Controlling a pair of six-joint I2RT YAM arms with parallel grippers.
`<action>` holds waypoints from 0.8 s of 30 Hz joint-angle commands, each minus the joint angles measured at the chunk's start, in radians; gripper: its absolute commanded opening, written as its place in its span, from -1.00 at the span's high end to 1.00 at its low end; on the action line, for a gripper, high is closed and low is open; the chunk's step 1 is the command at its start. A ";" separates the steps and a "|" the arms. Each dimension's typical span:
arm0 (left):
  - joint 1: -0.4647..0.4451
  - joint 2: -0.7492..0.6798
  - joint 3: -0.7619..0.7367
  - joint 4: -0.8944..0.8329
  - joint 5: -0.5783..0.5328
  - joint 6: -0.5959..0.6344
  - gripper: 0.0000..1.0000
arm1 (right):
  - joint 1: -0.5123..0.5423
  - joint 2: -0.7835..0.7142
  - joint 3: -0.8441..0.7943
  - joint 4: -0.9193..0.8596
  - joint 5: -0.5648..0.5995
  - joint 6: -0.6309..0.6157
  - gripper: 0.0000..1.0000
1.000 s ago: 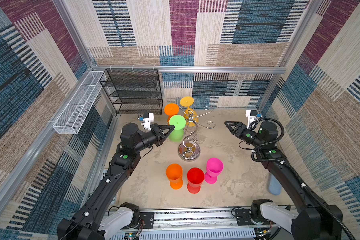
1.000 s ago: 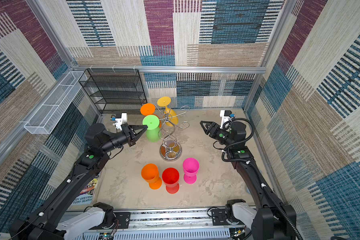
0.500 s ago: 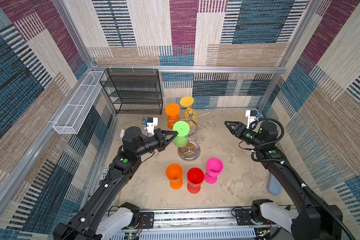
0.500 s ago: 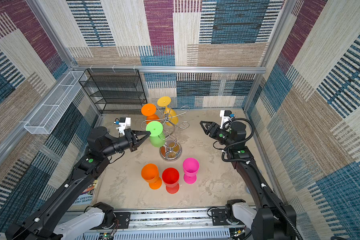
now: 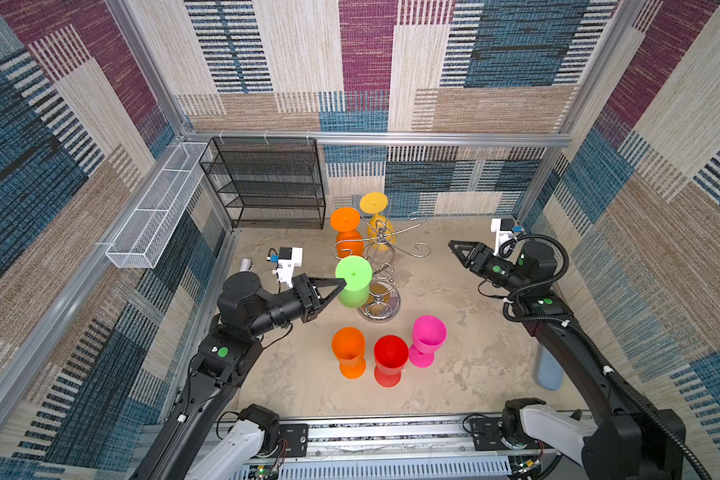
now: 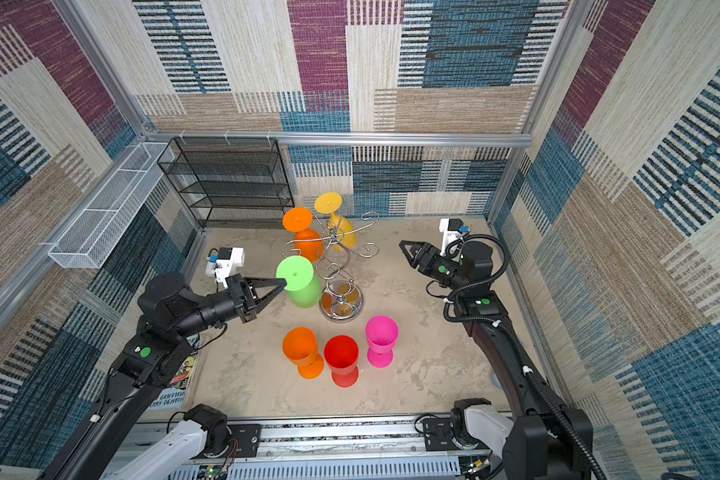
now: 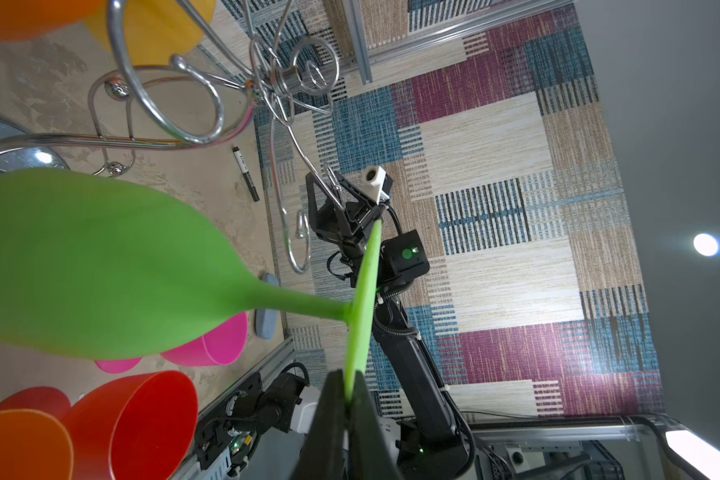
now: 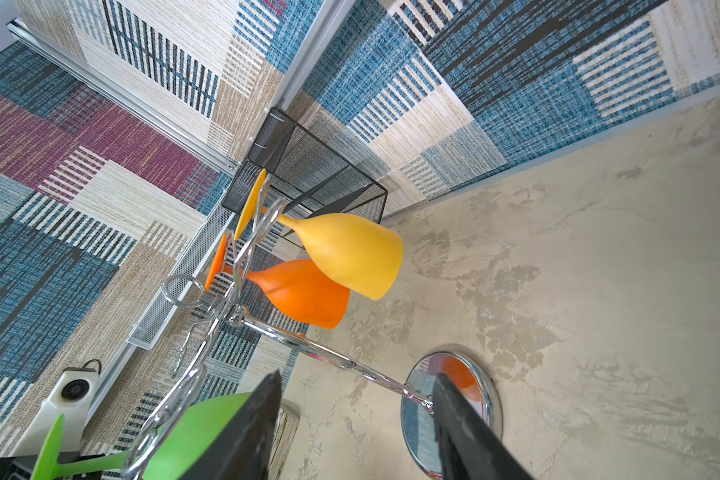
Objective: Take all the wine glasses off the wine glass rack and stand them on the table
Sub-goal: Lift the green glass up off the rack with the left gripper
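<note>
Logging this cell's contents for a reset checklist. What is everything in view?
Rack: 1, chrome, table centre.
Green glass: 1, green, left of rack, held by its foot.
Hanging glasses: 2, orange and yellow, rack's far side.
Standing glasses: 3, orange, red, pink, upright in front of rack.
Shelf: 1, black mesh, back left.
Basket: 1, white mesh, left wall.
Marker: 1, black, table right of rack.
Book: 1, multicoloured, under left arm.
Blue-grey object: 1, table's right edge.
Table: 1, beige.
Left pincer: 1, black, shut on green glass's foot.
Right pincer: 1, black, open, empty, right of rack.
</note>
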 commanded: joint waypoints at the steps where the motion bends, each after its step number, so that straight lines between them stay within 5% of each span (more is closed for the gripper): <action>1: 0.002 -0.006 0.087 -0.080 0.044 0.107 1.00 | -0.001 -0.005 0.012 0.014 -0.011 -0.007 -0.19; 10: 0.002 0.038 0.350 -0.126 0.125 0.245 1.00 | -0.001 -0.039 0.017 0.011 -0.008 -0.011 -0.20; 24: 0.002 0.209 0.217 0.708 0.155 -0.094 1.00 | -0.001 -0.163 -0.008 0.179 -0.119 -0.028 -0.18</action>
